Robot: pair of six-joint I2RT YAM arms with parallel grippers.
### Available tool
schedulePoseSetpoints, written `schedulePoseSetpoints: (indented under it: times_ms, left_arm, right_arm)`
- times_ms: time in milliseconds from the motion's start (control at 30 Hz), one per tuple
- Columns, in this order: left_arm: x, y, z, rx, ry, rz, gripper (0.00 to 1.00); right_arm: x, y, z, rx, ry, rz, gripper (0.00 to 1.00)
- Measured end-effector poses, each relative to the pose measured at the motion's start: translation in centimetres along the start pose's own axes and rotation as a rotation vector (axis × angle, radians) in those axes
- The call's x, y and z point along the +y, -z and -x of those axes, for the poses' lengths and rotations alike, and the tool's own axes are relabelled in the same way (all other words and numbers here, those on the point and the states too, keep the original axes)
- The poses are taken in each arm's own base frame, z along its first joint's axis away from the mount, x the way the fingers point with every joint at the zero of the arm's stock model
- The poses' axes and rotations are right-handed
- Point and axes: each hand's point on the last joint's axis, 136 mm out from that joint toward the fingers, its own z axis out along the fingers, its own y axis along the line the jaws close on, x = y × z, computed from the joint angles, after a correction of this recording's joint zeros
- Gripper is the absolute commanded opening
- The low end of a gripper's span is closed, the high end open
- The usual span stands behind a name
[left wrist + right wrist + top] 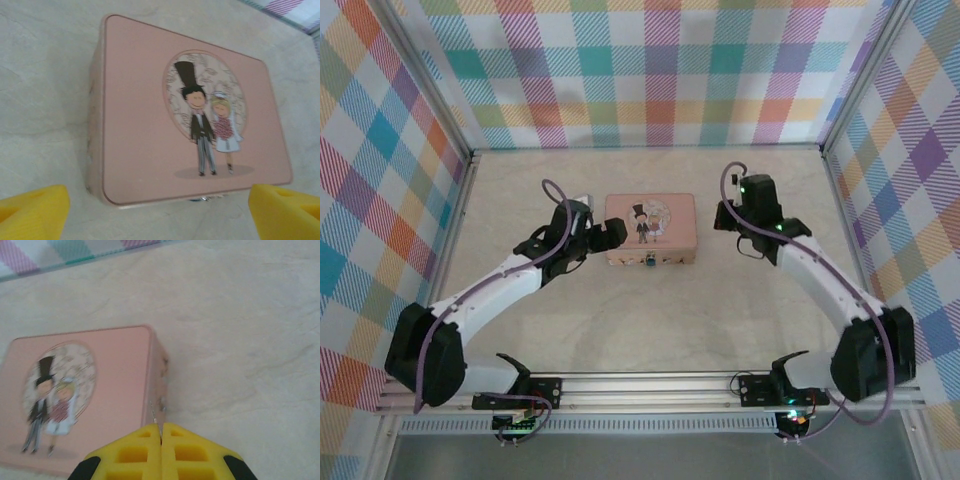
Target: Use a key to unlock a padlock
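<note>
**A:** What are the yellow fingers (130,455) of the right gripper (161,434) doing?

**B:** They are pressing together and clamping the thin pale silvery metal key (154,415). The key is poking out from between the tips toward the right end of the pink rectangular picture tin (95,385). I cannot tell whether it is touching the tin.

**A:** And the left gripper (160,212)?

**B:** Its yellow fingers (35,210) are standing wide apart and holding nothing. The tin's lid, with its bride-and-groom picture, is lying just beyond them, and the gripper is hovering just beside the tin's left end.

**A:** Where is the lock sitting?

**B:** The tiny dark bluish-teal padlock (649,263) is hanging at the middle of the tin's near side, between the two grippers. It is too small for me to make out its shackle.

**A:** And further out?

**B:** The tin is lying flat on the pale table (650,330), toward the far middle. Both arms are reaching in from the near edge, one on each side of it. Checked walls (660,70) are enclosing the table on the left, right and far sides.
</note>
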Motion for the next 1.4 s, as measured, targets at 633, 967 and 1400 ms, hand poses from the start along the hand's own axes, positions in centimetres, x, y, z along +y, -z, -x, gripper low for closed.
schedulePoseSetpoints:
  times_ms: [633, 967, 1400]
  left_arm:
    - [-2.7, -1.7, -9.2, 0.189, -0.005, -0.257, 1.00]
    - [-4.6, -5.8, -11.3, 0.187, -0.045, -0.313, 1.00]
    - [-5.5, -8.9, -12.3, 0.107, -0.104, -0.327, 1.00]
  right_arm:
    - [0.9, -16.8, 5.7, 0.081, 0.023, 0.021, 0.00]
    - [1.2, -19.9, 3.0, 0.195, 0.037, 0.057, 0.00]
    - [1.1, -20.4, 0.8, 0.222, 0.034, 0.081, 0.00]
